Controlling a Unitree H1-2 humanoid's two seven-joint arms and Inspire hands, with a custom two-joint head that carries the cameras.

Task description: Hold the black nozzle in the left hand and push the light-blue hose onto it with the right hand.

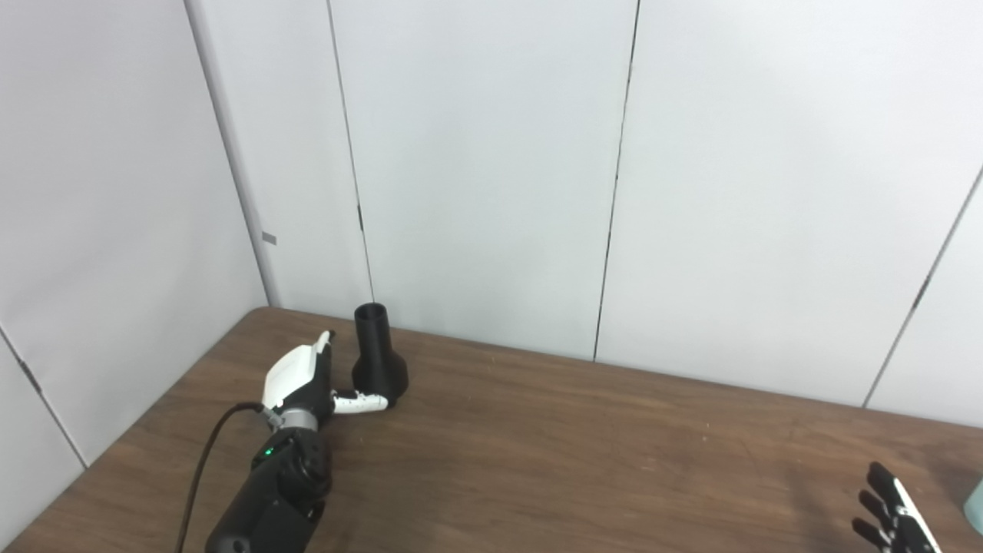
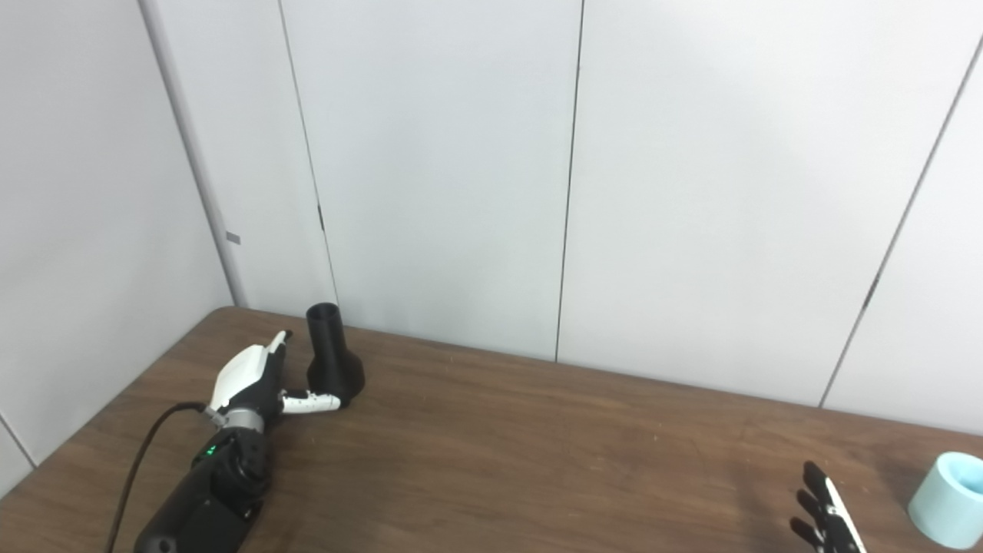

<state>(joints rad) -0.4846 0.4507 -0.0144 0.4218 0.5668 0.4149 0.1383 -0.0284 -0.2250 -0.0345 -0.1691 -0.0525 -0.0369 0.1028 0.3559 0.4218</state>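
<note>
- The black nozzle point(image 2: 332, 355) stood upright near the far left corner of the wooden bench point(image 2: 537, 453), wide base down and narrow open end up.
- The left robot hand point(image 2: 257, 378) lay just beside it, fingers spread, thumb point(image 2: 311, 402) reaching to the base; no grasp had closed.
- The right robot hand point(image 2: 825, 516) hovered at the lower right, fingers apart, holding nothing.
- The light-blue hose point(image 2: 952, 498) stood on end near the right edge, just beside that hand but apart from it.

Matt black nozzle point(image 1: 378, 355), wood-grain table point(image 1: 584, 453)
</note>
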